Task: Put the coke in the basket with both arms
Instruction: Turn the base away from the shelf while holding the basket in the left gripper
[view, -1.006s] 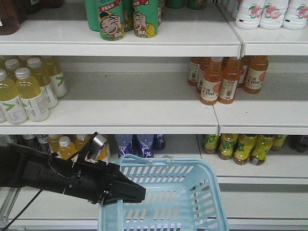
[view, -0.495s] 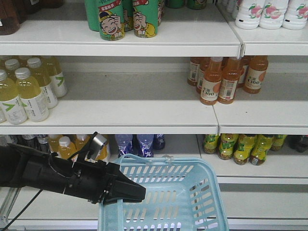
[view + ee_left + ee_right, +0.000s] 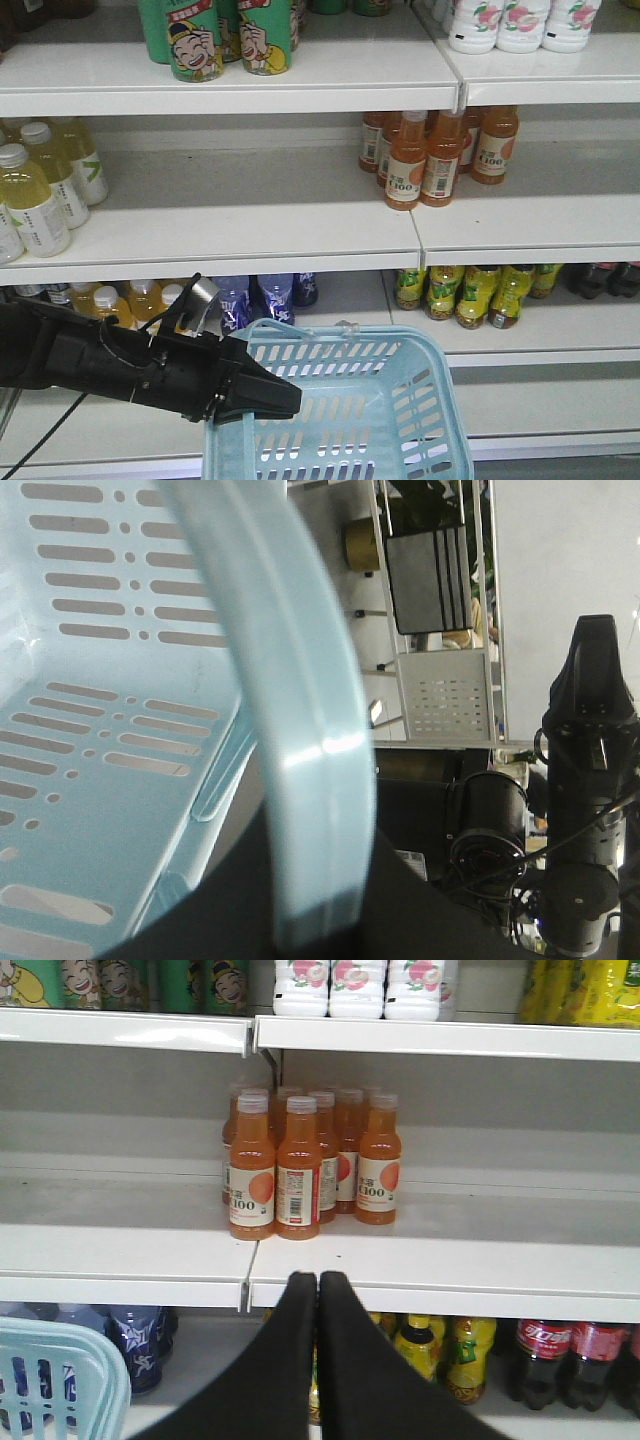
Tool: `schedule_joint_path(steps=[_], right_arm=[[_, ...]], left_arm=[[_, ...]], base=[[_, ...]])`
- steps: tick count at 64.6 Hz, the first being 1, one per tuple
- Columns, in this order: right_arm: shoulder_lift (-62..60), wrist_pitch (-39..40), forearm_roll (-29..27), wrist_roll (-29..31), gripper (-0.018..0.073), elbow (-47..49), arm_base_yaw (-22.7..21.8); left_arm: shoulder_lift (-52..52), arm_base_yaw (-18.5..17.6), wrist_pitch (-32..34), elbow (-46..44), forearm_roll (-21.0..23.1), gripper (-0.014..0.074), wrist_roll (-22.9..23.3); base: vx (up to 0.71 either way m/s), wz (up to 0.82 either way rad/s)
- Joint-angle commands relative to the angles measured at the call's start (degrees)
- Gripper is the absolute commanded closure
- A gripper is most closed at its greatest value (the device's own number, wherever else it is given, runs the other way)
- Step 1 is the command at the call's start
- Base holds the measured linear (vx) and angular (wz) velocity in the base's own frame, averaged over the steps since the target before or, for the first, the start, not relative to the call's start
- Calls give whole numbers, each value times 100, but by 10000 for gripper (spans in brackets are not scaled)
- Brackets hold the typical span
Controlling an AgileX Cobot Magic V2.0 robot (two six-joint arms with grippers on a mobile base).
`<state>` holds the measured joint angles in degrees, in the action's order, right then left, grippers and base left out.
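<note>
One light blue basket (image 3: 400, 340) hangs low in front of the shelves, and inside it I see only its own slotted floor and walls. My left tool (image 3: 283, 398) is pinched on the basket's left rim, which runs straight through the left wrist view. The coke is on the lower shelf, at the right. My right tool (image 3: 318, 1295) has its fingers pressed together, pointing at the shelf (image 3: 450, 1270) that carries orange juice bottles (image 3: 300, 1165). Dark cola bottles (image 3: 565, 1360) stand one shelf lower, to the right.
</note>
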<state>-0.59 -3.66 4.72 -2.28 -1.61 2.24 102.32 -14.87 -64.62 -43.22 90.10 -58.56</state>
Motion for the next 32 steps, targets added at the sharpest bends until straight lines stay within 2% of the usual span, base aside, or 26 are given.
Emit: schedule_joint_path(steps=[1, 32], right_arm=[[-105, 409, 42, 23, 568, -63, -42], [-105, 409, 42, 23, 568, -63, -42]], left_arm=[[-284, -15, -545, -107, 400, 603, -76], [-284, -15, -539, -107, 400, 603, -76]], base=[[-5, -22], [-6, -34]])
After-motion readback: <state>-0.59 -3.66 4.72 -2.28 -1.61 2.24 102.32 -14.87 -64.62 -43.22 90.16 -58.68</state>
